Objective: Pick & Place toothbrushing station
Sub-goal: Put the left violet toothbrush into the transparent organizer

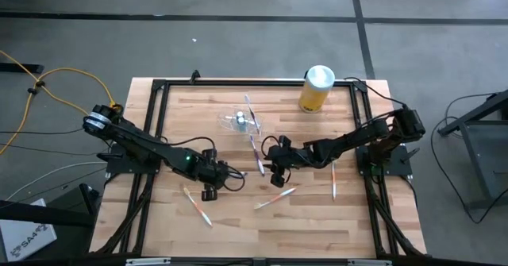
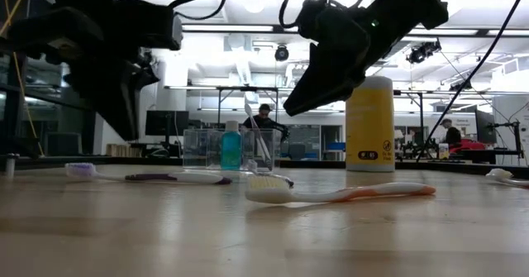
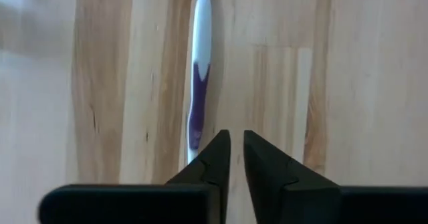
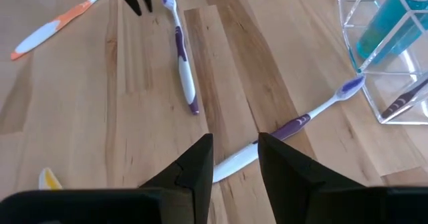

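The toothbrushing station (image 1: 238, 121) is a clear plastic holder standing at the table's far middle. A blue bottle (image 4: 381, 23) and a toothbrush stand in it (image 2: 227, 149). A purple-and-white toothbrush (image 3: 199, 70) lies flat on the wood. My left gripper (image 3: 237, 140) (image 1: 236, 175) hangs near its head end, open by a narrow gap with nothing between the fingers. My right gripper (image 4: 235, 147) is open above the white handle of a second purple toothbrush (image 4: 301, 120), clear of it (image 1: 268, 161). In the low view both grippers hang clear of the table.
A yellow canister (image 1: 317, 87) with a white lid stands at the far right. Orange-and-white toothbrushes lie at the near middle (image 1: 275, 197), near left (image 1: 197, 205) and right (image 1: 333, 179). A black frame (image 1: 159, 87) runs along the table's edges.
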You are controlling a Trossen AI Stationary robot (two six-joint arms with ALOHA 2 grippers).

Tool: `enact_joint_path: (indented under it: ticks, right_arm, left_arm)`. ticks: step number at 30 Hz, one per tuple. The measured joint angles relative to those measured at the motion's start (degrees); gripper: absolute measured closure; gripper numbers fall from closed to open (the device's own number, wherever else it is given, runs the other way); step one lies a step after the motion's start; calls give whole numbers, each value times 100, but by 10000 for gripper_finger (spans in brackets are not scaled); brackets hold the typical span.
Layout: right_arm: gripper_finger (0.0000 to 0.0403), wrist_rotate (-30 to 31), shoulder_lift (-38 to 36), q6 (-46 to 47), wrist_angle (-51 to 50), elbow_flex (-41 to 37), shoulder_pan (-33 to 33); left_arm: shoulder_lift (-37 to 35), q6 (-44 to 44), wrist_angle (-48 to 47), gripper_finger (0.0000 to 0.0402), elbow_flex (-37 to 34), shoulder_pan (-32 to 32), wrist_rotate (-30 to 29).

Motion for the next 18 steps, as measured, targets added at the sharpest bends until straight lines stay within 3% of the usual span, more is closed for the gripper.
enact_joint_path:
  ticks: [7, 18]
  right_arm:
    - [293, -18, 0, 91, 0, 0, 0]
    - [293, -23, 0, 102, 0, 0, 0]
  left_arm:
    - [1, -469, -582, 321, 0, 4, -208]
    - [0, -471, -556, 316, -33, 2, -141]
